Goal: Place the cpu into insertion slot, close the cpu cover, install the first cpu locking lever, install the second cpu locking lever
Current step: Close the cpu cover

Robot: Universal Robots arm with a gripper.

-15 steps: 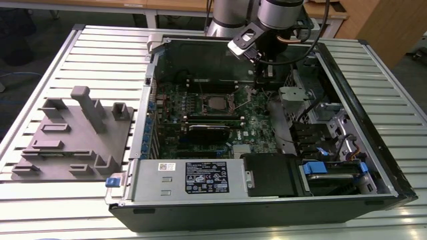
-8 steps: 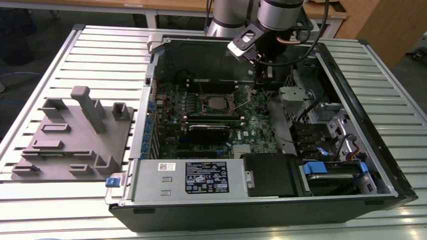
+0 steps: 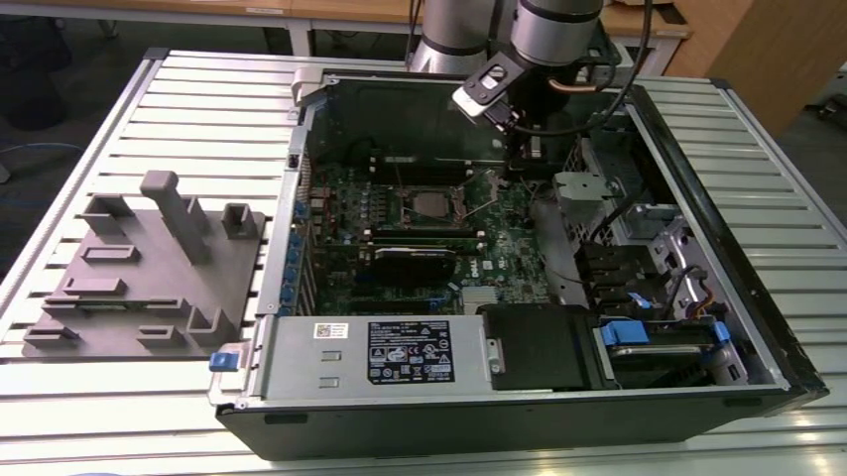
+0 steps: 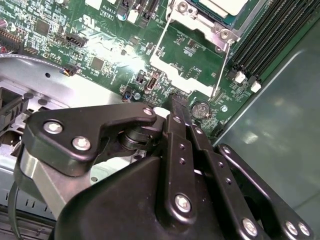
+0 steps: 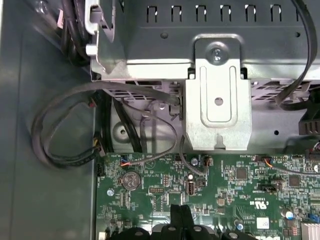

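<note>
The cpu (image 3: 430,203) (image 4: 220,5) lies with its silver-grey top up in the insertion slot (image 3: 433,188) on the green motherboard (image 3: 497,263). The cpu cover (image 4: 165,67), a silvery frame with a square window, stands swung open away from the slot, and green board shows through its window. Thin wire levers (image 4: 156,42) run along its sides. My gripper (image 3: 515,178) (image 4: 175,100) (image 5: 180,212) hangs inside the case on the exterior view's right of the slot. It is shut, with its fingertips just at the cover's free edge and nothing seen between them.
The open computer case (image 3: 688,139) lies on a slatted table. A grey fixture (image 3: 146,268) sits on the exterior view's left. A black card (image 3: 417,263), a power supply (image 3: 397,352), a metal drive bracket (image 5: 217,95), loose cables (image 5: 65,145) and memory slots (image 4: 270,45) surround the socket.
</note>
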